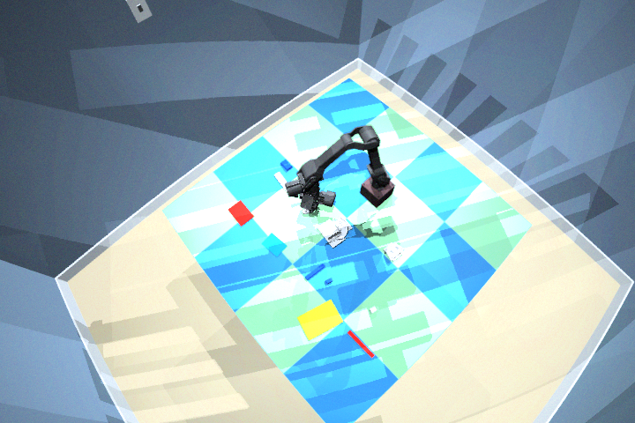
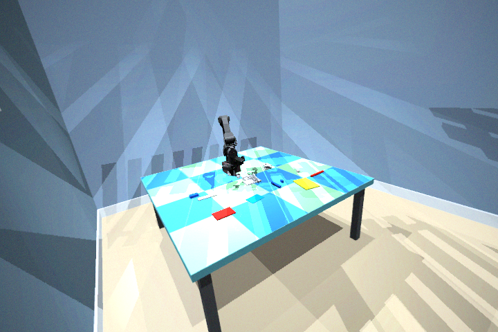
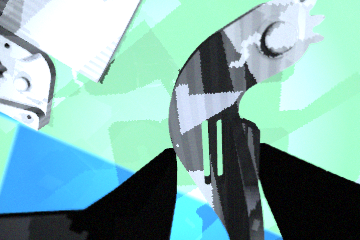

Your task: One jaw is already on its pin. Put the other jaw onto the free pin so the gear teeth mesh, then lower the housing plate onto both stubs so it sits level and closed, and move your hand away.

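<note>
Blue-grey walls streaked with light and shadow met a pale floor around a table (image 1: 328, 383) (image 2: 203, 242) patterned in blue, cyan, green and white. On it stood the black arm (image 1: 331, 152) (image 2: 227, 128), rising from a dark reddish base (image 1: 377, 195) and bending down to its gripper (image 1: 312, 209) (image 2: 233, 171) (image 3: 217, 147). The two fingers stood partway apart, clamped on the slotted, curved body of a toothed jaw (image 1: 305, 211) (image 3: 193, 107). At its far end, beyond the fingertips, were a round boss (image 3: 280, 38) and short gear teeth (image 3: 315, 28).

The held jaw was beside the white assembly (image 1: 334, 232) (image 2: 250, 179), and apart from it in the wrist view. There, a white slab (image 3: 83, 32) and a thick-edged part with small holes (image 3: 25, 82) showed at the left. Whether either pin was covered could not be made out. Another white part (image 1: 393, 251) (image 2: 267, 167) lay well apart from the assembly; its shape was too small to read.

A yellow rectangle (image 1: 320, 319) (image 2: 306, 183) lay near a red bar (image 1: 361, 344) (image 2: 317, 173). Elsewhere were a red rectangle (image 1: 241, 212) (image 2: 223, 213), a cyan one (image 1: 273, 244) (image 2: 254, 198) and a blue bar (image 1: 315, 271) (image 2: 276, 184).
</note>
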### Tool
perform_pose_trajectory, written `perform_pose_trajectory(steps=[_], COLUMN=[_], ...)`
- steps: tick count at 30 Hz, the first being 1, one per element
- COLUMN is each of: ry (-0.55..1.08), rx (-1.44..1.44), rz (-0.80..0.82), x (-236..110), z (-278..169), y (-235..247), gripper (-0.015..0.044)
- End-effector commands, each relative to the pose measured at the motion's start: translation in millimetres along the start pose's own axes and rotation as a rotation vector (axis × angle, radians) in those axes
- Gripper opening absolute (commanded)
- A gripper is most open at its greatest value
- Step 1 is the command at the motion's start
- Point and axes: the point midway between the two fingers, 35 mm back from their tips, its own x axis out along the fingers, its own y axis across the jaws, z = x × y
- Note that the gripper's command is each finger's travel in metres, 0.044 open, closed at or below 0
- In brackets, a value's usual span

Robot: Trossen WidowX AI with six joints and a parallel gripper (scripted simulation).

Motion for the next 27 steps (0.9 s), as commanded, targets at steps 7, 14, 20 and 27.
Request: perform_pose_trajectory(steps=[7,14,20,27], ry=[-0.003,-0.004,-0.005,-0.007], rx=[-0.228,-0.384,-0.518,-0.675], rz=[0.005,0.006,0.006,0.007], x=[-1,-1,-2,-2], z=[6,9,11,13], y=[18,30,40,51], gripper=[0.0134,0.0134,0.0134,0.0134])
